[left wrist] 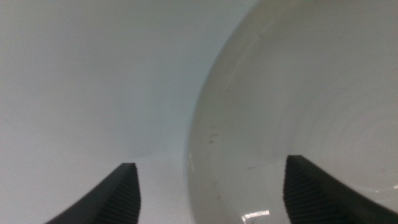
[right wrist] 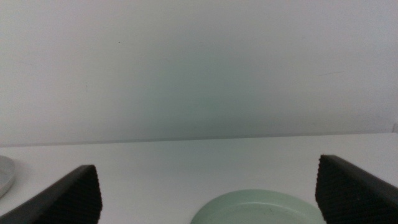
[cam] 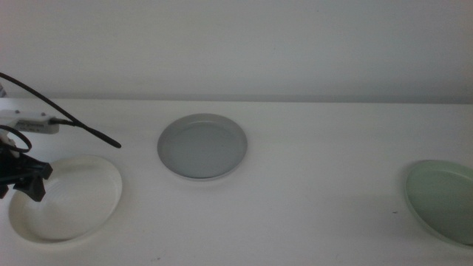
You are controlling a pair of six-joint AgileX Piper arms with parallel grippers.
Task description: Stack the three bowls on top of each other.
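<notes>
White table (cam: 310, 222) — white bowl (cam: 70, 203), grey bowl (cam: 202, 145), pale green bowl (cam: 443, 199), well apart.

We see a bare test setup, likely a lab: a plain white surface (cam: 295, 214) against a blank pale wall (cam: 236, 44), with a cabled arm (cam: 29, 118).

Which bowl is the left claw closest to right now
The white bowl: the open left claw straddles its rim. The grey bowl and green bowl sit apart, untouched.

White bowl (cam: 70, 199); grey bowl (cam: 202, 145); green bowl (cam: 443, 199)
</notes>
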